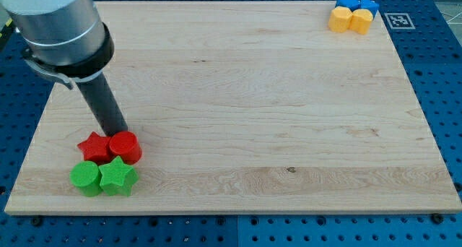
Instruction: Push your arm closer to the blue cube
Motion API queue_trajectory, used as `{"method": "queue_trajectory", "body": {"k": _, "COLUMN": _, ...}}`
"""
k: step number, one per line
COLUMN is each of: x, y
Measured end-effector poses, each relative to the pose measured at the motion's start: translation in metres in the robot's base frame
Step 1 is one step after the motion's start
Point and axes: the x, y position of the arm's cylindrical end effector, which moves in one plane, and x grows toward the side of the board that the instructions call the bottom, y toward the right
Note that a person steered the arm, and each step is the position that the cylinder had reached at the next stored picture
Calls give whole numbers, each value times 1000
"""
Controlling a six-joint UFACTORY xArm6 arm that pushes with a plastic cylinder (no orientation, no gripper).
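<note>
The blue cube point(369, 4) sits at the view's top right corner of the wooden board, beside another blue block point(349, 1) whose shape I cannot make out. My tip point(116, 132) is at the view's lower left, far from the blue cube. It stands just above the red star point(94, 145) and the red cylinder point(124, 146), touching or nearly touching them.
A green cylinder point(85, 178) and a green star point(118, 176) lie just below the red pair. Two yellow blocks point(350, 20) lie just below the blue ones. A black-and-white marker tag point(396, 19) sits off the board's top right edge.
</note>
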Motion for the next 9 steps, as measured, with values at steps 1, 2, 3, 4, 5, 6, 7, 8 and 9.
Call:
{"method": "queue_trajectory", "body": {"k": 1, "x": 7, "y": 1}}
{"method": "queue_trajectory", "body": {"k": 2, "x": -2, "y": 1}}
{"method": "queue_trajectory", "body": {"k": 3, "x": -51, "y": 1}}
{"method": "queue_trajectory", "body": {"k": 4, "x": -118, "y": 1}}
{"method": "queue_trajectory", "body": {"k": 5, "x": -199, "y": 18}}
{"method": "queue_trajectory", "body": {"k": 6, "x": -282, "y": 72}}
{"method": "queue_trajectory", "body": {"k": 7, "x": -320, "y": 115}}
{"method": "queue_trajectory", "body": {"k": 8, "x": -321, "y": 144}}
{"method": "queue_trajectory", "body": {"k": 9, "x": -320, "y": 194}}
